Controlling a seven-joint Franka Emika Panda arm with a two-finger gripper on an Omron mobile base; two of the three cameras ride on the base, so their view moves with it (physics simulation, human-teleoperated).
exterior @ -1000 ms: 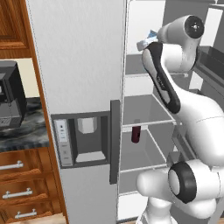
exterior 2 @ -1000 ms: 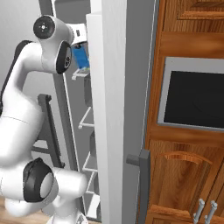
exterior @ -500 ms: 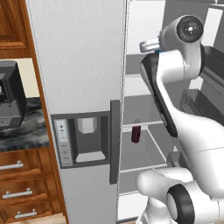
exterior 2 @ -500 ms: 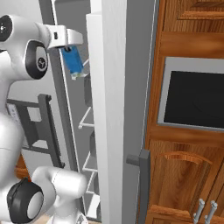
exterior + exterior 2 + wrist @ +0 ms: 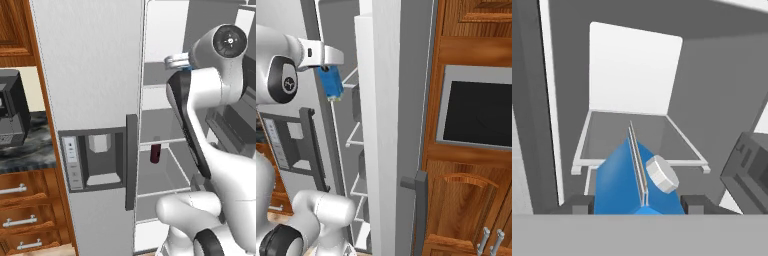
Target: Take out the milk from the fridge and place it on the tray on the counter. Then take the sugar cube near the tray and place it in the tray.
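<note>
White arm bent high, elbow up; wrist level, reaching sideways; claw (image 5: pixel 330 75) pointing forward, into the fridge, jaws clamped on the milk (image 5: pixel 331 86).

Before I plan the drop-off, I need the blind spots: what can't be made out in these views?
- Tray and sugar cube: outside every view.
- Counter: left base view, cut off by the fridge door.
- Milk: in the left base view, mostly behind the arm.
- Dark red bottle: too small to read.
</note>
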